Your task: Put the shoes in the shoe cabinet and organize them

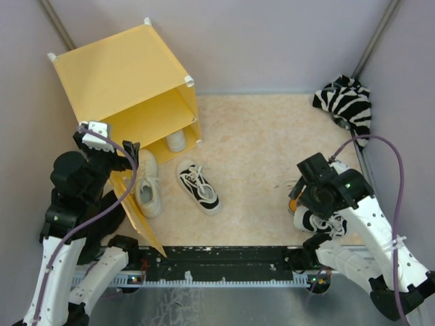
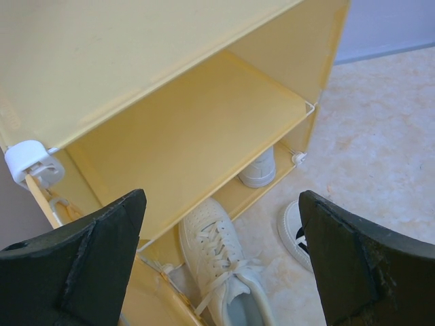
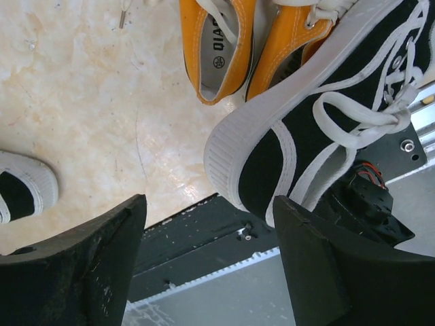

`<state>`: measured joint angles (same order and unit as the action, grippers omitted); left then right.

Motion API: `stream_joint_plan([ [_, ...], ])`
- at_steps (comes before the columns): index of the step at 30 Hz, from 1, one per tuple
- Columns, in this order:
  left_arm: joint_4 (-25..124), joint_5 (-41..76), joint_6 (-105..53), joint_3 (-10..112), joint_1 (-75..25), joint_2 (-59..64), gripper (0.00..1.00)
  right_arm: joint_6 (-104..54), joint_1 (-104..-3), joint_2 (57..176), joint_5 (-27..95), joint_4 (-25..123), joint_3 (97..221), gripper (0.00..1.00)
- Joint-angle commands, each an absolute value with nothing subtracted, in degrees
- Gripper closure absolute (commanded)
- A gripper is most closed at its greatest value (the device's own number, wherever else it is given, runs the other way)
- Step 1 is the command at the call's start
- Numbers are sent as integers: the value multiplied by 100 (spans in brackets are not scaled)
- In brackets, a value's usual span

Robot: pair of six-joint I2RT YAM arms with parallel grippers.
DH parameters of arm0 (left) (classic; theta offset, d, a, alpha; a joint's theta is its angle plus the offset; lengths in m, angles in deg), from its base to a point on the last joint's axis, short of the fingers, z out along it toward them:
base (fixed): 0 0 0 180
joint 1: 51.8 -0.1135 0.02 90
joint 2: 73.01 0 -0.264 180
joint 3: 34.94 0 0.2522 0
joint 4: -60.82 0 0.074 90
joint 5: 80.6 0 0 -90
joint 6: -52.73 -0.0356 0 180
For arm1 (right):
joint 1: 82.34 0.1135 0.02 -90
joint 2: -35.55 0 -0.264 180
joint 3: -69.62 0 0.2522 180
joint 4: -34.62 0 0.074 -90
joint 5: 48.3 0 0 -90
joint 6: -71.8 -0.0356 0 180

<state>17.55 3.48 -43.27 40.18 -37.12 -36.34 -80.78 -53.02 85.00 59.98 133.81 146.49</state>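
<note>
Top external view: the large yellow plastic-panel shoe cabinet is seen at the far left with its front door swung open toward the arms. One white shoe is already placed on the lower level. A cream lace-up sneaker and a black-and-white sneaker are laid on the table just in front of the opening, their long axes pointing roughly toward the cabinet. The left gripper is clearly nearer to both. A zebra-striped cloth bundle is seen at the far right corner.

Left wrist view: the jaws are spread wide and nothing is held. The cream sneaker is found below and between them, toe toward the shelf.

Right wrist view: the jaws of the right gripper are spread, empty. A second black-and-white sneaker is lying just beside the right finger, and the orange pair is found beyond it.
</note>
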Motion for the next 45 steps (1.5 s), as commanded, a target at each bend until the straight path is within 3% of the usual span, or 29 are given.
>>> stream_joint_plan([
  [1,1735,307,-4282,3920,-3605,-3679,1,-8420,-5360,8279,5999,13425,14677,26],
  [9,1665,298,-4286,4056,-3539,-3664,1,-8217,-5410,8015,6034,13427,14893,29],
  [20,1664,258,-4296,3933,-3504,-3857,1,-9377,-5422,6974,6164,13417,13470,31],
  [30,1736,108,-4381,3893,-3424,-3814,1,-9047,-5422,7433,6914,12832,13437,33],
  [34,1728,47,-4426,3897,-3422,-3803,1,-8851,-5421,7686,7015,12425,13215,41],
  [38,1687,-12,-4458,3898,-3406,-3840,1,-8632,-5422,7755,6786,11823,12812,75],
  [40,1667,-46,-4476,3882,-3392,-3872,1,-8496,-5422,7771,6767,11606,12706,100],
  [45,1657,-133,-4517,3841,-3366,-3893,1,-7673,-5422,8126,6945,11273,13410,100],
])
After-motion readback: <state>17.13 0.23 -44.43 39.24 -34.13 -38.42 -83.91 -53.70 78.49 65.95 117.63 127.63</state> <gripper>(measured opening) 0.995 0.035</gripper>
